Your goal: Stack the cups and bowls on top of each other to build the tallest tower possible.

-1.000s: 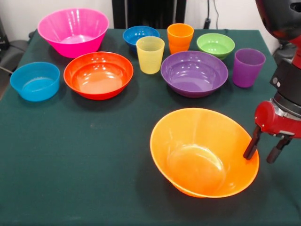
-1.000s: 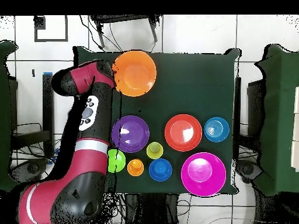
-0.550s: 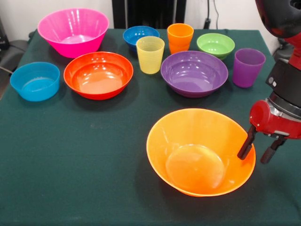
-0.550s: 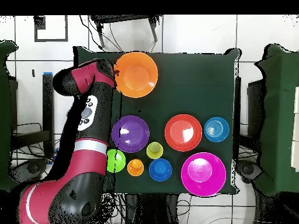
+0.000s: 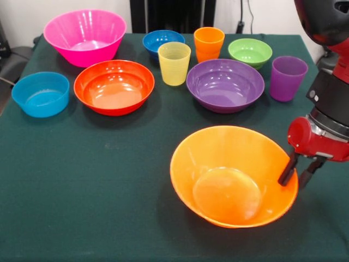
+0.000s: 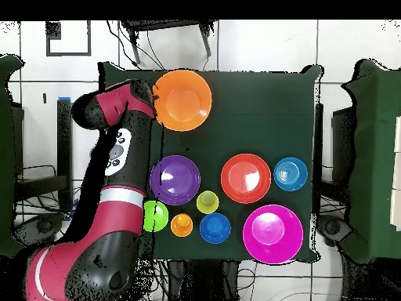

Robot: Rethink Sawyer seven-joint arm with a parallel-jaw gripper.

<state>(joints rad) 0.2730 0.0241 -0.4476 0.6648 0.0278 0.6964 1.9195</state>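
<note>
Gripper point(image 5: 295, 177) pinches the rim of the big orange bowl point(image 5: 229, 174), fingers closed on it. Risk: thin edge grip slips, bowl tips when lifted.

Open green tablecloth point(image 5: 82, 180) left of yellow-orange bowl point(image 5: 232, 174), cups and bowls crowding far half, gripper point(image 5: 295, 178) at bowl's right rim

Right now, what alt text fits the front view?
The red gripper pinches the right rim of a large yellow-orange bowl sitting upright on a green table. Six more bowls and three cups stand unstacked behind it.
</note>
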